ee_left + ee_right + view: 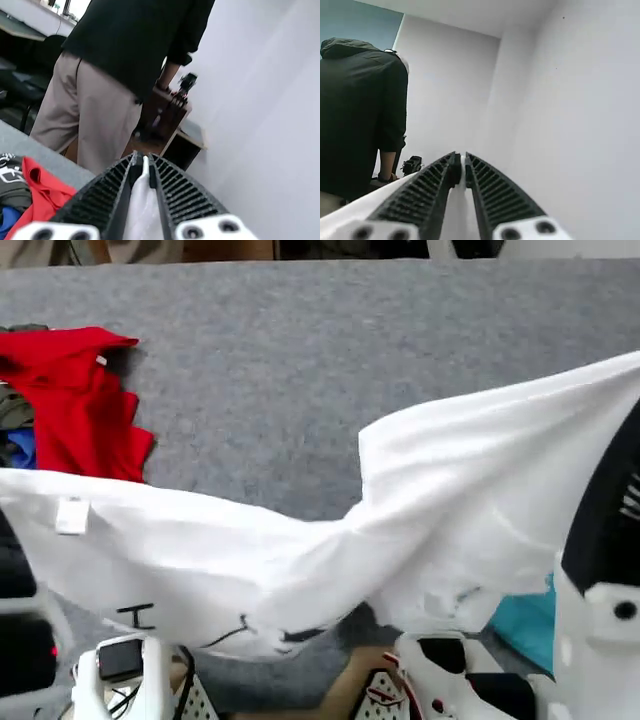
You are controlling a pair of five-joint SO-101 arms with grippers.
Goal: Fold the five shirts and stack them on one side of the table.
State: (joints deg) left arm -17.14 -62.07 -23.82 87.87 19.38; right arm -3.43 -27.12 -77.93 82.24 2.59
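Grey table (300, 360), both hands (145, 159) (460, 159) raised, gripping shirt (300, 550)

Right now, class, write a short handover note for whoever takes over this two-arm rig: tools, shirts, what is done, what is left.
Left tool: shut on the white shirt.
Right tool: shut on the same shirt, which hangs stretched between them over the grey table.
Red shirt: rumpled on other clothes at the high view's left. A teal cloth peeks out beneath the white shirt.
Done: no folded stack visible.
Left: fold the white shirt, then the rest, and stack them.
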